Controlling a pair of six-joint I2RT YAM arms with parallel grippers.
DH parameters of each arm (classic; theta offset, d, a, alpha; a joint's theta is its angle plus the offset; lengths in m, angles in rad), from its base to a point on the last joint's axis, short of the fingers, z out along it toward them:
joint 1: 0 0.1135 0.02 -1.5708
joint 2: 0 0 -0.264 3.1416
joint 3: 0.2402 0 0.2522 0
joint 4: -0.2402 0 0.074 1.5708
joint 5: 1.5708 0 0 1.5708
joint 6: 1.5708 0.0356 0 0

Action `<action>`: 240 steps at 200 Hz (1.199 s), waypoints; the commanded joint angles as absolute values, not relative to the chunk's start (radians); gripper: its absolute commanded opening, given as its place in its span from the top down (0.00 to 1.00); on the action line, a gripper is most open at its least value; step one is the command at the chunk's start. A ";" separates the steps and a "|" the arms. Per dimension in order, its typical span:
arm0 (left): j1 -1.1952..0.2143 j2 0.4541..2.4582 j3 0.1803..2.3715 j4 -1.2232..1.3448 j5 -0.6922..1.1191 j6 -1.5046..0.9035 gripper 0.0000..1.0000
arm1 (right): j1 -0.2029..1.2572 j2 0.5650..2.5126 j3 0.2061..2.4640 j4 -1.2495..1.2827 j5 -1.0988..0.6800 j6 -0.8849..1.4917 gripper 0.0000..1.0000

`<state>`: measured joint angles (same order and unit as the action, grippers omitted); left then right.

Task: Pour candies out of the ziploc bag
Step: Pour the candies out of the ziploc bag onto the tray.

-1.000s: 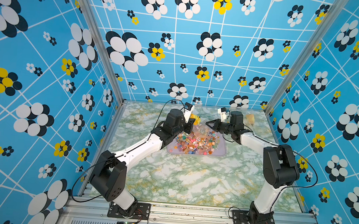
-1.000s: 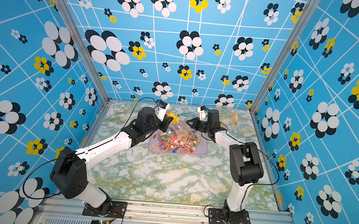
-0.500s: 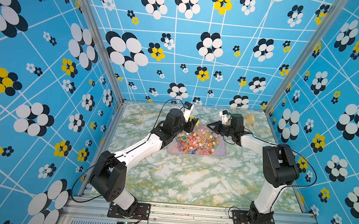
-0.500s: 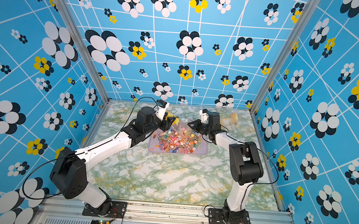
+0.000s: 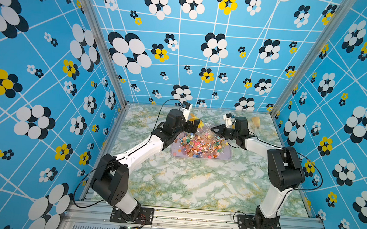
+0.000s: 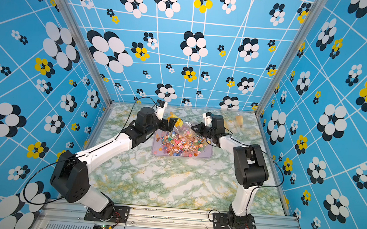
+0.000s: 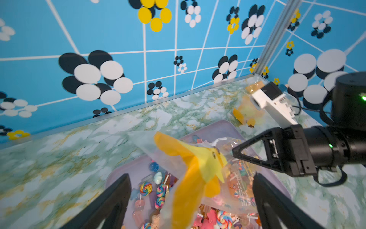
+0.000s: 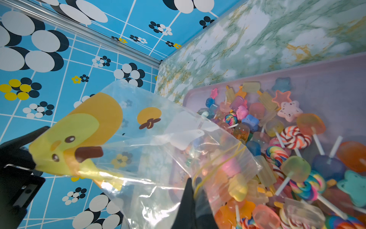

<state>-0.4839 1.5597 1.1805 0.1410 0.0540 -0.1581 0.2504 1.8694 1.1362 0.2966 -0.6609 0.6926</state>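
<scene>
The right gripper (image 8: 193,185) is clamped on the clear edge of the bag (image 8: 142,158), close to its mouth. The left gripper (image 7: 191,176) is spread wide, and the bag's yellow printed end is seen between its jaws, apparently untouched by either. The candies (image 8: 287,138) are heaped in the tray (image 8: 336,83) directly beneath both grippers.
</scene>
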 commanded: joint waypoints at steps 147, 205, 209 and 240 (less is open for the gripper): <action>-0.385 1.618 1.170 0.170 0.312 -0.413 0.42 | 0.326 1.787 1.162 0.265 -0.682 0.662 0.98; -0.347 1.501 1.161 0.150 0.305 -0.399 1.00 | 0.353 1.722 1.249 0.182 -0.654 0.638 0.98; -0.347 1.496 1.160 0.153 0.309 -0.400 1.00 | 0.355 1.722 1.252 0.179 -0.651 0.637 0.99; -0.346 1.459 1.129 0.177 0.310 -0.405 1.00 | 0.360 1.731 1.254 0.172 -0.640 0.634 0.99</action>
<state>-0.3515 1.4990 1.1625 0.1516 0.3000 -0.4076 0.3531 1.7302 1.2415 0.2161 -0.6632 0.6617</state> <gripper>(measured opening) 0.050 0.048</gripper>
